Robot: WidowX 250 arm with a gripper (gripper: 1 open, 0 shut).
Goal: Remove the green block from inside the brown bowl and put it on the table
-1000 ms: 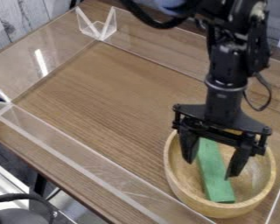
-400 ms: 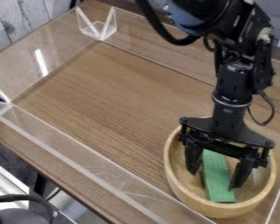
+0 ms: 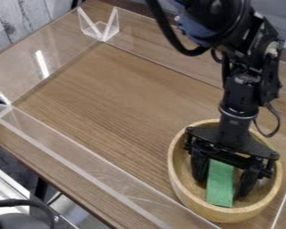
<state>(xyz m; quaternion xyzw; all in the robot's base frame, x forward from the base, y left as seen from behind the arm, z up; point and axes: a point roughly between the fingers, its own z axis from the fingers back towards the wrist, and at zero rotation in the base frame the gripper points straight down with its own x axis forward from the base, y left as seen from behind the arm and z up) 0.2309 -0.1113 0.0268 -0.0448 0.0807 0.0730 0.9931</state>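
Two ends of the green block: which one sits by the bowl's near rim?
The lower end of the green block, resting by the brown bowl rim nearest the camera; the other end lies between the open gripper fingers.

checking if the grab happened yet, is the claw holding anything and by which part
Nothing is held. The claw is open inside the bowl, its fingers on either side of the green block, which lies in the bowl.
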